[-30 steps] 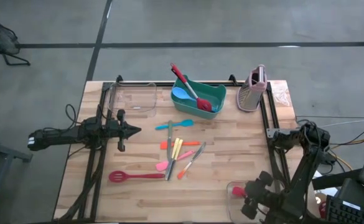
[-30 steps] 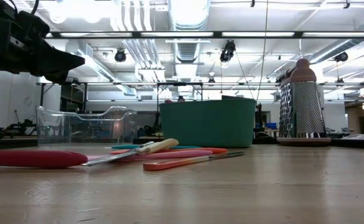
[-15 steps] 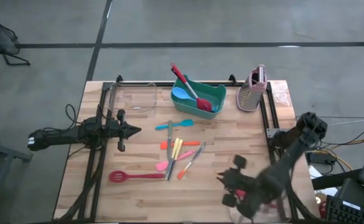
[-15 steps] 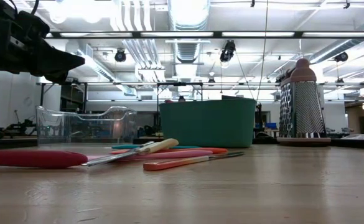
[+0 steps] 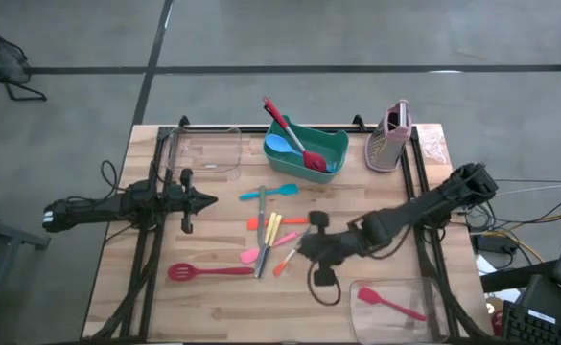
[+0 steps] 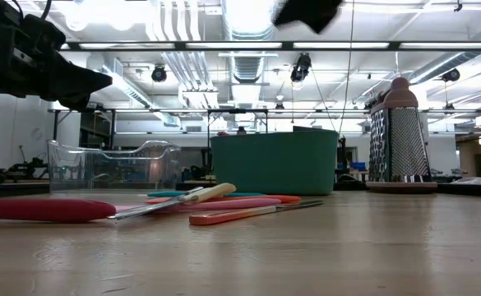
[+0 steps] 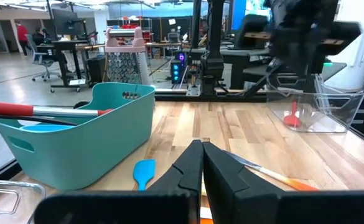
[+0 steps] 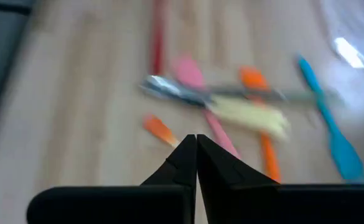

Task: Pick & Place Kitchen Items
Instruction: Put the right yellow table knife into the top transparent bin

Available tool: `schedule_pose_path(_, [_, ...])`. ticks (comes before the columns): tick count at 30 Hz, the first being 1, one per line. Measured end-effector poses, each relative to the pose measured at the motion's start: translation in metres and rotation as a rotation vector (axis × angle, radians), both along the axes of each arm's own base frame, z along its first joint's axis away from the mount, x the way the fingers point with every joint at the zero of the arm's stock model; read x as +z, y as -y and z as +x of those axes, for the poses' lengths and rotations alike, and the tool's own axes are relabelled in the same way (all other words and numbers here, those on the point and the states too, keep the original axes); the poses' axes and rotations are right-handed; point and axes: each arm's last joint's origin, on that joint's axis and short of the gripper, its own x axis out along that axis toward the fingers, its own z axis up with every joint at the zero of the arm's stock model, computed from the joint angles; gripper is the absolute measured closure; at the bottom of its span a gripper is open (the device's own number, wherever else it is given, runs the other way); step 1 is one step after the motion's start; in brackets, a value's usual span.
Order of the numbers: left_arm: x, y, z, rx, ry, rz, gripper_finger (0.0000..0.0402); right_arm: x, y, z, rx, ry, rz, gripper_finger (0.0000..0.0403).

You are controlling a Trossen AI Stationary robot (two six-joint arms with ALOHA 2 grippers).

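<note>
Several kitchen items lie flat mid-table: a blue spatula (image 5: 268, 192), yellow-handled cutlery (image 5: 272, 230), a pink spatula (image 5: 259, 253), an orange-handled knife (image 5: 293, 248) and a red slotted spoon (image 5: 208, 271). My right gripper (image 5: 301, 247) hangs shut above the knife's right side, touching nothing; in its own view the right gripper (image 8: 196, 139) points at the pile. A red spatula (image 5: 390, 304) lies in the clear tub (image 5: 432, 316) at the near right. My left gripper (image 5: 206, 200) waits shut at the left, holding nothing.
A teal bin (image 5: 338, 144) at the far middle holds a red spatula and a blue spoon. A second clear tub (image 5: 203, 150) stands at the far left, a pink-grey grater (image 5: 390, 141) at the far right. Bare wood lies along the near edge.
My right gripper has swung from over the near-right clear tub toward the table's left and far edge, and now stands over the utensil pile mid-table. The red spatula stays lying in that tub. The pile has not moved.
</note>
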Motion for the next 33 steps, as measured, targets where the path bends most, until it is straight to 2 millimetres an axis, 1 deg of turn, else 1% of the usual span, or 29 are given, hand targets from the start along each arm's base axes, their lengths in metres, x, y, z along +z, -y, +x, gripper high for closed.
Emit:
schedule_pose_path(3, [0.000,0.000,0.000,0.000,0.000,0.000,0.0383,0.001,0.012,0.013,0.157,0.115,0.046,0.0395])
schedule_pose_path(5, [0.000,0.000,0.000,0.001,0.000,0.000,0.0383,-0.001,0.026,0.015,0.197,0.123,0.053,0.0395])
schedule_pose_path(8, [0.000,0.000,0.000,0.000,0.000,0.000,0.0383,-0.005,0.049,0.011,0.191,0.097,0.063,0.0395])
schedule_pose_path(11, [0.000,0.000,0.000,0.000,0.000,0.000,0.0383,-0.004,0.067,0.000,0.216,0.135,0.077,0.0395])
schedule_pose_path(15, [0.000,0.000,0.000,0.000,0.000,0.000,0.0383,0.005,0.082,-0.027,0.223,0.257,0.061,0.0395])
schedule_pose_path(19, [0.000,0.000,0.000,0.001,0.000,0.000,0.0383,0.018,0.091,-0.063,0.209,0.402,0.071,0.0395])
schedule_pose_path(21, [0.000,0.000,0.000,0.000,0.000,0.000,0.0383,0.020,0.095,-0.081,0.202,0.459,0.077,0.0394])
schedule_pose_path(24, [0.000,0.000,0.000,0.000,0.000,0.000,0.0383,0.017,0.105,-0.105,0.166,0.501,0.090,0.0394])
schedule_pose_path(27, [0.000,0.000,0.000,0.000,0.000,0.000,0.0383,0.010,0.114,-0.126,0.127,0.526,0.120,0.0394])
schedule_pose_path(30, [0.000,0.000,0.000,0.000,0.000,0.000,0.0383,0.000,0.118,-0.145,0.089,0.542,0.163,0.0394])
schedule_pose_path(33, [0.000,0.000,0.000,0.001,0.000,0.000,0.0383,-0.012,0.119,-0.162,0.087,0.559,0.168,0.0394])
